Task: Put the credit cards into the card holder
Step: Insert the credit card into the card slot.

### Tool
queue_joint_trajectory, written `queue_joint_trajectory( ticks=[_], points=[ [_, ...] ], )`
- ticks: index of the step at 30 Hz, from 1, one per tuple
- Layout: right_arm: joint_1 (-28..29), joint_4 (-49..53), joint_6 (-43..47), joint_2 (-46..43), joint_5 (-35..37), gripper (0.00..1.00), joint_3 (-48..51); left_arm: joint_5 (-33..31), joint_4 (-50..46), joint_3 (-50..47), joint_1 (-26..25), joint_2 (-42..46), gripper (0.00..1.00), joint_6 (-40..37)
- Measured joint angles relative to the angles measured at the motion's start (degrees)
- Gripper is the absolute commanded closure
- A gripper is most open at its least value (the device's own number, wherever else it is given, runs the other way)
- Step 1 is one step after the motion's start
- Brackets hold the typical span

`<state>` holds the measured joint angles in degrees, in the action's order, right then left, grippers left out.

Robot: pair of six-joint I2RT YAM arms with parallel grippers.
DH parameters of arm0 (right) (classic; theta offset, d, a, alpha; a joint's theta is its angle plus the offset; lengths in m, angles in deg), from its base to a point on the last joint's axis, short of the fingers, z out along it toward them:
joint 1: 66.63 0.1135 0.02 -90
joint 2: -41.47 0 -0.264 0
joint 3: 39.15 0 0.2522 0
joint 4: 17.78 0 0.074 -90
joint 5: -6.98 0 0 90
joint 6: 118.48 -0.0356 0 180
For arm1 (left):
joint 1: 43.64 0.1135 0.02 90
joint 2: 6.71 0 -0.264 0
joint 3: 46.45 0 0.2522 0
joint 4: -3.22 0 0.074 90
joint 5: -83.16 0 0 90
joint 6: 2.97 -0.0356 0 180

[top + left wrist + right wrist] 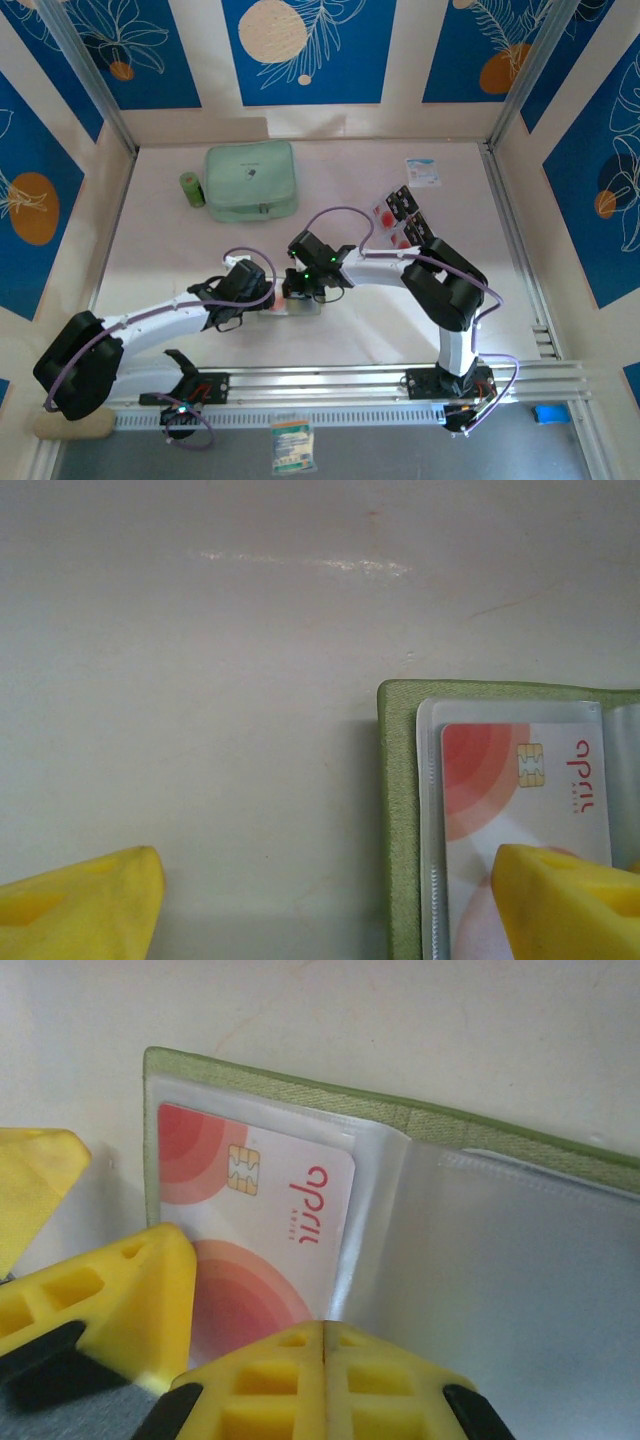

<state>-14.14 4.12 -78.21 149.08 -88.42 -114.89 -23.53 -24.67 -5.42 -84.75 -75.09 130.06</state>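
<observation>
Overhead, both arms reach to the middle of the worktop (200, 250), where the left hand (272, 300) and the right hand (305, 290) meet over the card holder (303, 309) — little of it shows past them. The loose credit cards (398, 215) lie fanned near the right side, partly covered by the right arm's elbow, so they cannot be counted. A mint-green zip case (250, 180), a small green cylinder (191, 189) and a white-and-blue packet (422, 172) sit at the far side, well apart from the hands.

Left wrist view: the left hand (320, 910) is released, its yellow fingers (80, 900) standing wide apart. One is over bare worktop. The other overlaps the lower part of a pale card (520, 780) with red arcs, which lies inside a clear sleeve of the opened holder. The holder's olive edge runs down beside the card, and its right and lower parts are cut off by the frame. Whether the finger presses on the card cannot be told.

Right wrist view: the right hand (325, 1370) is clenched, its two fingertips (270, 1380) meeting along one seam just over the card's lower edge. The left hand's fingers show at left, one overlapping the card's corner. The sleeve to the right is glossy and blurred — its contents are hard to make out.
</observation>
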Motion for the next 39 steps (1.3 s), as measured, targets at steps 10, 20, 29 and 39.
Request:
queue_joint_trajectory(
  ticks=[10,20,29,39],
  points=[
    [0.3,0.0,0.0,2.1,-0.7,1.0,-1.9,0.0,0.0,0.0,0.0,0.2,0.15,0.0],
    [0.3,0.0,0.0,2.5,-1.0,1.0,-2.2,0.2,-0.1,0.1,0.0,1.7,0.15,0.0],
    [-1.4,0.5,0.3,-2.3,-1.0,1.0,-1.0,1.7,-0.2,2.6,0.0,1.7,0.15,0.0],
    [-7.2,2.0,2.4,-6.9,0.0,1.0,4.2,4.2,0.0,6.2,-0.3,1.6,0.17,-0.1]
  ],
)
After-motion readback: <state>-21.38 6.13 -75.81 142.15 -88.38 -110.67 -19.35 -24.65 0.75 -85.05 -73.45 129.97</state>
